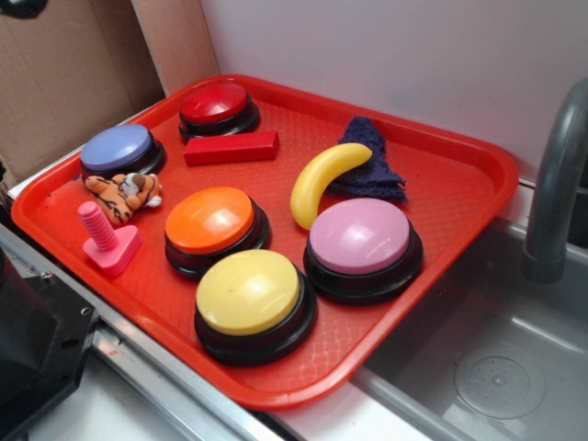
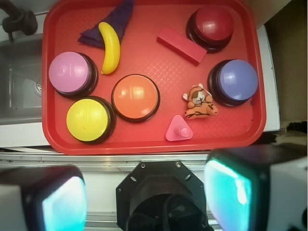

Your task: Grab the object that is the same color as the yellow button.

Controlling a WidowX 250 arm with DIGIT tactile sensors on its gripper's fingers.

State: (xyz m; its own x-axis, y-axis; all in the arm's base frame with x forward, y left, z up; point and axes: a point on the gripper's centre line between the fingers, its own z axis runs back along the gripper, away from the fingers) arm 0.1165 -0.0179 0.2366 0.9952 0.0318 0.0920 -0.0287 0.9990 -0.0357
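Banana-shaped and yellow, the toy banana (image 1: 326, 180) (image 2: 110, 47) is seen lying flat on the red tray (image 1: 459, 197) (image 2: 144, 142), just beside the pink button (image 1: 362, 246) (image 2: 72, 73), with its far end resting against the dark purple cloth (image 1: 377, 163) (image 2: 113, 21). Nothing else is seen touching it. The yellow button (image 1: 253, 301) (image 2: 89, 119) is placed on the other side of the pink button from the banana, close to the tray's rim, and the orange button (image 1: 213, 228) (image 2: 135, 97) is set just beside both. Well apart from the pink button, toward the opposite end of the tray, the red button (image 1: 218, 108) (image 2: 211, 26) and the purple-blue button (image 1: 119, 152) (image 2: 233, 81) are found, with a red block (image 1: 231, 147) (image 2: 182, 44) laid beside the red one. A small tiger plush (image 1: 124, 195) (image 2: 198, 101) and a pink peg (image 1: 108, 241) (image 2: 179, 130) are seen between the orange button and the purple-blue button. The gripper (image 2: 144, 192) is shown in the wrist view only, held outside the tray, well apart from the pink button and from everything else; its two fingers (image 2: 231, 192) are spread wide and nothing is grasped between them. A grey sink basin (image 1: 514, 340) is visible beyond the tray's edge nearest the pink button.
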